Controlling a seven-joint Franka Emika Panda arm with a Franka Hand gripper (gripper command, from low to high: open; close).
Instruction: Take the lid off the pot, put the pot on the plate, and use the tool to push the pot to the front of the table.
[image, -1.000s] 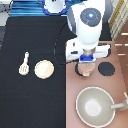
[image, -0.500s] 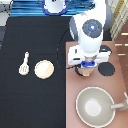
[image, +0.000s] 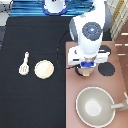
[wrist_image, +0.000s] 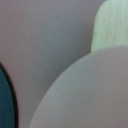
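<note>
One big grey-beige pan (image: 95, 106) sits nearest. Beyond it the gripper (image: 88, 68) has dropped lower over the pinkish-brown stove (image: 120, 80); fingers' state, I cannot tell. One cream-yellow round plate (image: 44, 69) and one cream-white slotted spatula (image: 23, 64) stay on the black tabletop (image: 30, 100).

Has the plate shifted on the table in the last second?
No. The plate sits beside the tool as before; the claw is over the stove.

Gripper (image: 88, 66) over stove, covering most of pot (image: 87, 72); lid partly visible under it. Grey pan (image: 95, 106) cut by exterior view's bottom edge
</note>
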